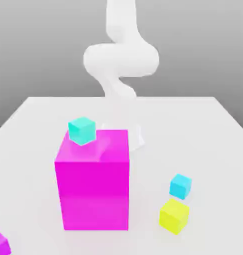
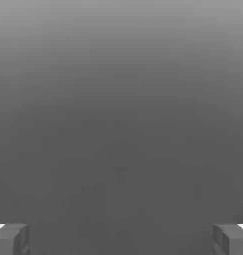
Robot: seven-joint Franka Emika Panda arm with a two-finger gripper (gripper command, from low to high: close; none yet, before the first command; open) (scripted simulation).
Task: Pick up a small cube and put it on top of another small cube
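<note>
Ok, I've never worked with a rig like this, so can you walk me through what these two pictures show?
The machine is a single white robot arm with a two-finger gripper. One picture comes from a camera off the arm, looking at the scene; the other comes from a camera on the hand, with the two fingers standing wide apart.

On the pale table stands a big magenta block, with a turquoise cube seen at its top. Toward the exterior view's right are a small sky-blue cube and a small yellow cube. A small magenta cube is cut off at that view's lower left corner.

Nothing is held: the gripper is open and empty.
</note>
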